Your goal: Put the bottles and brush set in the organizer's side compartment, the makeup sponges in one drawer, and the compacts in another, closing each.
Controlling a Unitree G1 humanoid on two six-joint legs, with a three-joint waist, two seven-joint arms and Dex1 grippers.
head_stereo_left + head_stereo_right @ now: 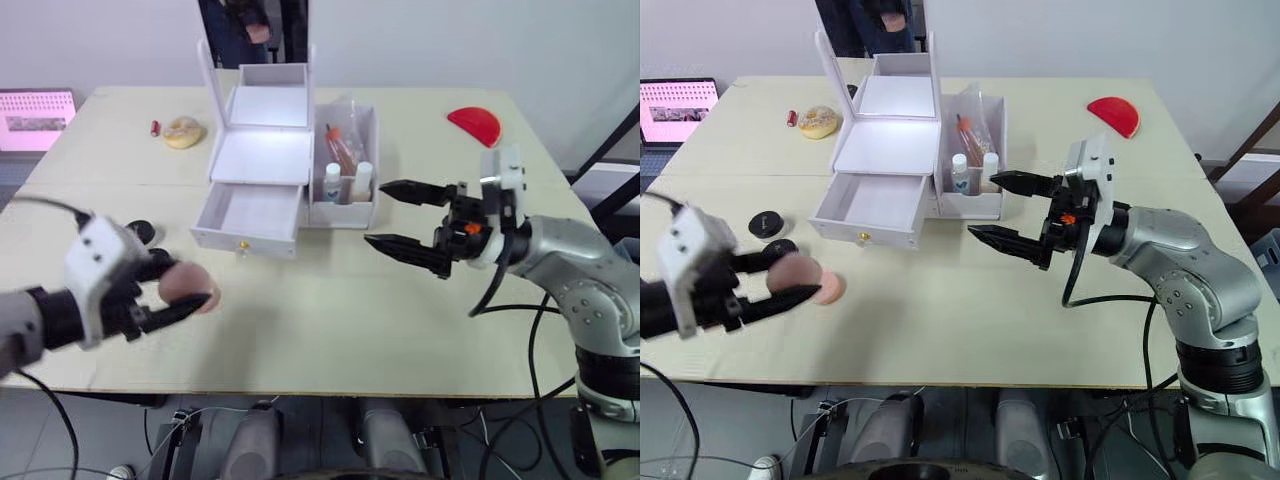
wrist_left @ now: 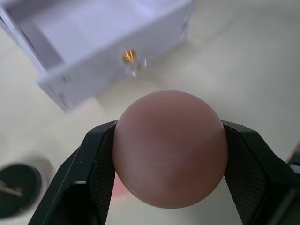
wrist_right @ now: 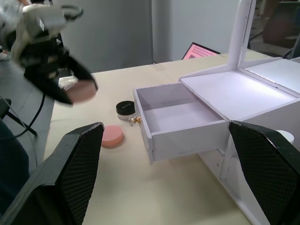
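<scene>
The left pincer (image 1: 770, 283) grips a round pink sponge (image 2: 169, 149) above the desk (image 1: 330, 330), near its front left edge. A second sponge (image 3: 112, 136) lies on the desk just under it, beside two black compacts (image 1: 765, 223). The right pincer (image 1: 408, 217) hangs wide apart over bare desk, just right of the white organizer (image 1: 265, 150). Bottles (image 1: 333, 181) stand in its side compartment (image 1: 367, 165). No writing is readable.

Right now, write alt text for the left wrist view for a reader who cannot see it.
A round pink makeup sponge is held in the left gripper, its black jaws closed on either side. Beyond it stands the white organizer's open, empty drawer with a small gold knob, on a cream table.
</scene>
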